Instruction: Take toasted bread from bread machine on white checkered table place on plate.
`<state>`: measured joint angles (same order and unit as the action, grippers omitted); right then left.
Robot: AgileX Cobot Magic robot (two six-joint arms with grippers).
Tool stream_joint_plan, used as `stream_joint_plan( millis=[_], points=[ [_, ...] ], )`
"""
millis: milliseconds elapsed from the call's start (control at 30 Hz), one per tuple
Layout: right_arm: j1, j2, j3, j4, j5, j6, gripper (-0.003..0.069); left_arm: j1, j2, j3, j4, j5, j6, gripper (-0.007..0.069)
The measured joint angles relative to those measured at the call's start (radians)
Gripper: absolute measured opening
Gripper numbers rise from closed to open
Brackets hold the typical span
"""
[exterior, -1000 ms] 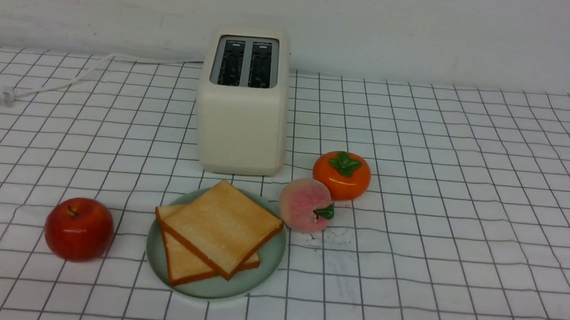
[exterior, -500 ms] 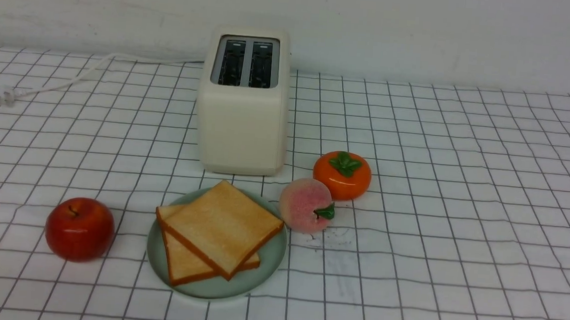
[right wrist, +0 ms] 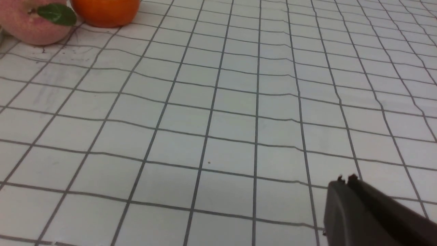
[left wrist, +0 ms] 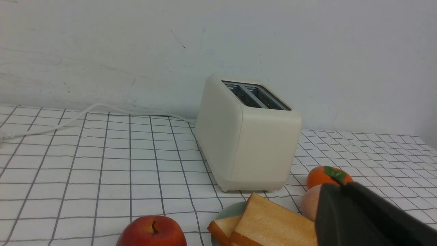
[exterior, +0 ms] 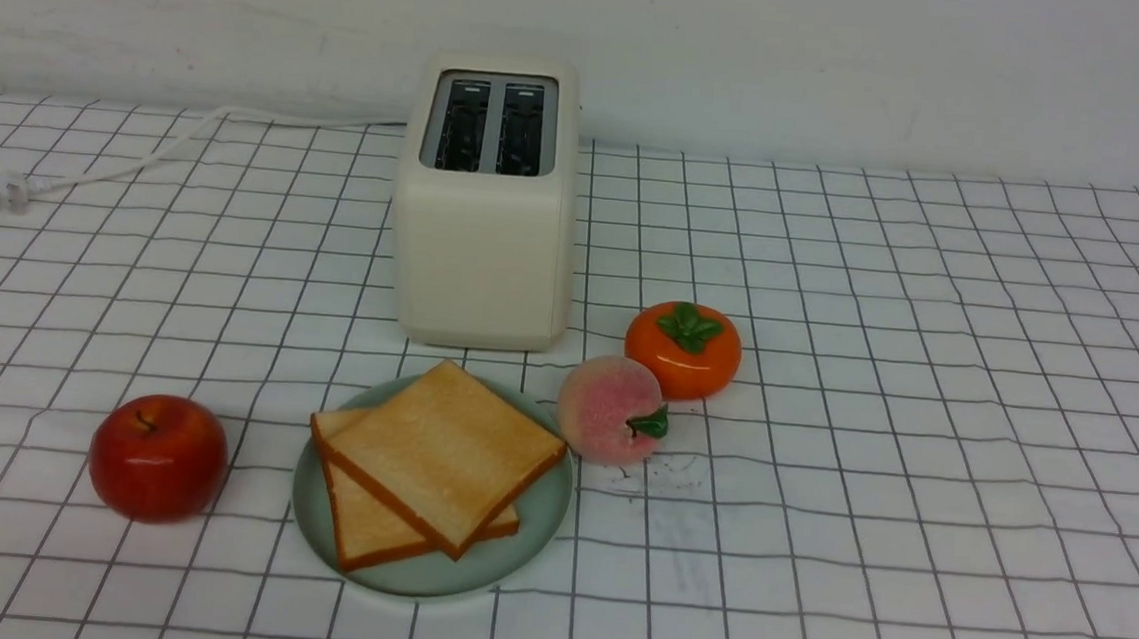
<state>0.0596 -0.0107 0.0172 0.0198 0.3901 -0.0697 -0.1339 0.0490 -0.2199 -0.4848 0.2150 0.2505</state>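
Note:
Two slices of toasted bread [exterior: 440, 451] [left wrist: 273, 225] lie stacked and overlapping on the mint-green plate [exterior: 541, 518] [left wrist: 228, 213], in front of the cream bread machine [exterior: 483, 243] [left wrist: 249, 143]. Its two dark slots hold nothing. All stand on the white checkered table [exterior: 922, 434]. Neither gripper shows in the front view. In the left wrist view my left gripper [left wrist: 336, 187] is shut and holds nothing, high over the table, away from the plate. In the right wrist view my right gripper [right wrist: 345, 180] is shut and holds nothing, above bare cloth to the right.
A red apple [exterior: 159, 456] [left wrist: 152, 232] sits left of the plate. A pink peach [exterior: 611, 410] [right wrist: 32, 20] and an orange persimmon [exterior: 683, 350] [right wrist: 104, 12] sit right of it. The white power cord [exterior: 139, 164] trails off to the back left.

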Motion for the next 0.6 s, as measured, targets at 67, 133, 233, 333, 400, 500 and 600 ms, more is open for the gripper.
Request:
stream_joint_plan(
  millis=[67,133,233,333,400,500,600],
  points=[
    [0.000,0.000,0.000,0.000,0.000,0.000,-0.0018,0.000,0.000,0.000,0.000,0.000,0.000,-0.0004],
    [0.000,0.000,0.000,0.000,0.000,0.000,-0.0017,0.000,0.000,0.000,0.000,0.000,0.000,-0.0003],
    [0.000,0.000,0.000,0.000,0.000,0.000,-0.0017,0.000,0.000,0.000,0.000,0.000,0.000,-0.0001],
    [0.000,0.000,0.000,0.000,0.000,0.000,-0.0015,0.000,0.000,0.000,0.000,0.000,0.000,0.0001],
    [0.000,0.000,0.000,0.000,0.000,0.000,-0.0015,0.000,0.000,0.000,0.000,0.000,0.000,0.0003],
    [0.000,0.000,0.000,0.000,0.000,0.000,-0.0014,0.000,0.000,0.000,0.000,0.000,0.000,0.0005],
    [0.000,0.000,0.000,0.000,0.000,0.000,-0.0011,0.000,0.000,0.000,0.000,0.000,-0.001,0.0009]
  ],
)
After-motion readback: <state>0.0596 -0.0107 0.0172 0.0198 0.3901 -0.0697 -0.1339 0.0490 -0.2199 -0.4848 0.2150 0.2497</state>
